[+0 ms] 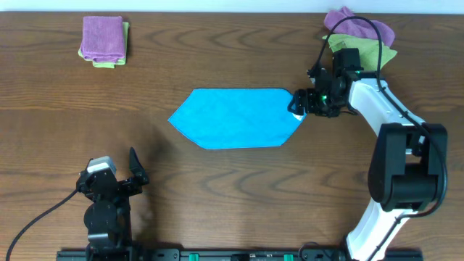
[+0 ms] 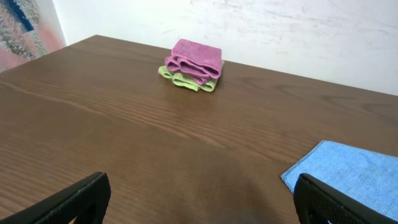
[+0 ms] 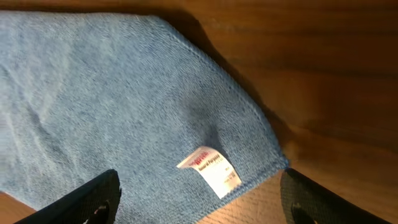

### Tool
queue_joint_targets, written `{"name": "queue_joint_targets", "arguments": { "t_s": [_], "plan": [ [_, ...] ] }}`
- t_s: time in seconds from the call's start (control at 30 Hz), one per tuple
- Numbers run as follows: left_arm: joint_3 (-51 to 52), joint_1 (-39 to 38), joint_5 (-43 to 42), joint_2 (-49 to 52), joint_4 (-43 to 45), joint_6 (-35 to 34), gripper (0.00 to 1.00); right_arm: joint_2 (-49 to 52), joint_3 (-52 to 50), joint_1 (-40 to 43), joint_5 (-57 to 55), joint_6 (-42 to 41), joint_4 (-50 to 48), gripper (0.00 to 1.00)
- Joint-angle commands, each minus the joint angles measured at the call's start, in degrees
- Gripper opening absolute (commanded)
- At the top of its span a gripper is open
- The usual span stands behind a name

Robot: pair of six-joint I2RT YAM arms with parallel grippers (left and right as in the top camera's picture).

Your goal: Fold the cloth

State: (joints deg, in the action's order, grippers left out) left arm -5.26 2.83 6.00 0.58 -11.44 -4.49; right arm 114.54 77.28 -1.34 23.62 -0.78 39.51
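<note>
Cloth (image 1: 235, 118) lies flat on the table (image 1: 217, 188), centre, its tagged right corner between my right gripper's (image 1: 298, 104) spread fingers, unpinched. Closing too high, I'd catch only the tag (image 3: 210, 169) or air and drag nothing over. Left gripper (image 2: 200, 208) sits well apart, also spread.

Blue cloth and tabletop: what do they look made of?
The cloth: soft looped or napped fabric, probably terry or microfibre, matte; fuzzy texture, stitched hem, sewn-in white tag. The table: brown wood-grain top with low sheen; solid wood, veneer or laminate cannot be told.
</note>
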Motion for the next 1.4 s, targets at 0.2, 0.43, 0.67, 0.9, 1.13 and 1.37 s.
{"name": "queue_joint_targets", "arguments": {
  "t_s": [0.2,0.43,0.67,0.9,1.13,1.37],
  "plan": [
    [1.7,-0.2,0.0,-0.3,-0.4,-0.2,0.96,3.0,0.0,0.8,0.2,-0.1,-0.5,0.75],
    [1.7,-0.2,0.0,-0.3,-0.4,-0.2,0.95,3.0,0.0,3.1,-2.2,-1.8,-0.1,0.75],
    [1.7,-0.2,0.0,-0.3,-0.4,-0.2,0.95,3.2,0.0,3.1,-0.7,-1.9,-0.5,0.69],
    [1.7,-0.2,0.0,-0.3,-0.4,-0.2,0.95,3.9,0.0,3.1,2.8,-1.9,-1.6,0.54],
    [1.7,-0.2,0.0,-0.3,-0.4,-0.2,0.95,3.9,0.0,3.1,4.5,-2.0,-2.4,0.45],
    [1.7,-0.2,0.0,-0.3,-0.4,-0.2,0.95,3.9,0.0,2.7,8.5,-3.0,-4.7,0.42]
  ]
}}
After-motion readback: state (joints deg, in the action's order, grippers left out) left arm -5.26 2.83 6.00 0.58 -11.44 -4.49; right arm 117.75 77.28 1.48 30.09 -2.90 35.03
